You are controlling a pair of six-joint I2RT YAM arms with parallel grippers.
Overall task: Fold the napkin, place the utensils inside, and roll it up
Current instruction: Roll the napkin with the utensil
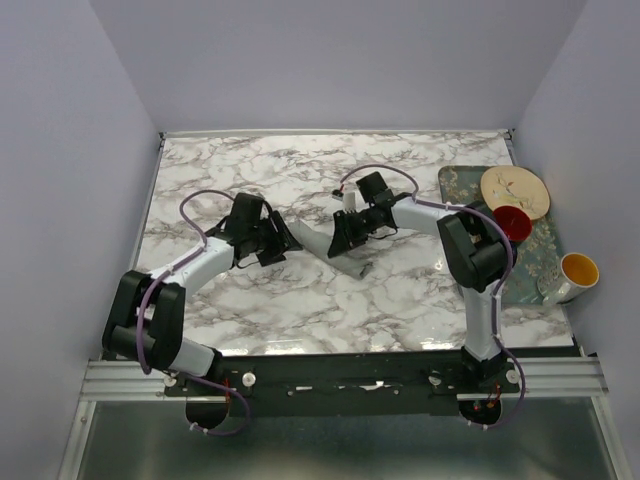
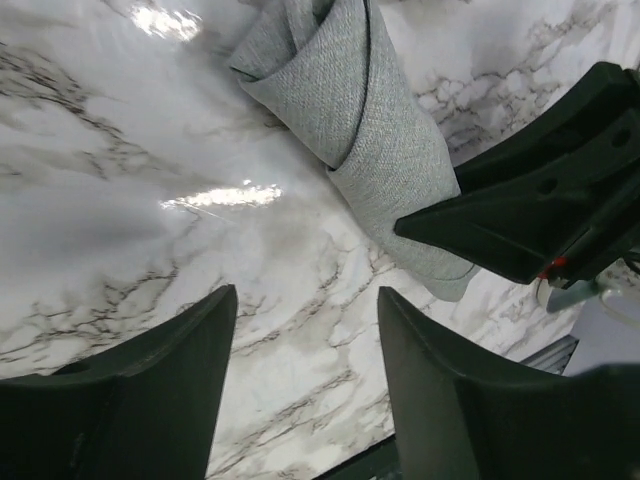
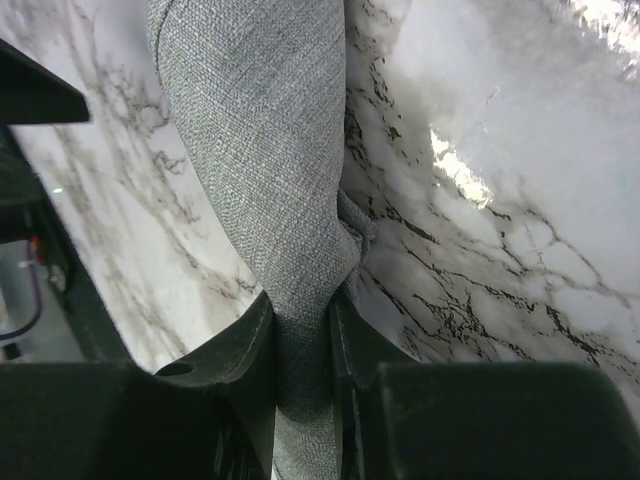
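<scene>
Marble table (image 1: 300, 310): right gripper (image 3: 300, 330) pinches folded napkin (image 3: 260, 150); left gripper (image 2: 305, 310) spread wide, holding nothing, nearby.

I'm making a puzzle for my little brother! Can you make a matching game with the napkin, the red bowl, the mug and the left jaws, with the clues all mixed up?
Things: 1 napkin; 2 red bowl; 3 mug; 4 left jaws.
Clues: A open, holding nothing; B on the patterned tray; C pinched in the right jaws; D yellow inside.
Pairs: 1-C, 2-B, 3-D, 4-A.
</scene>
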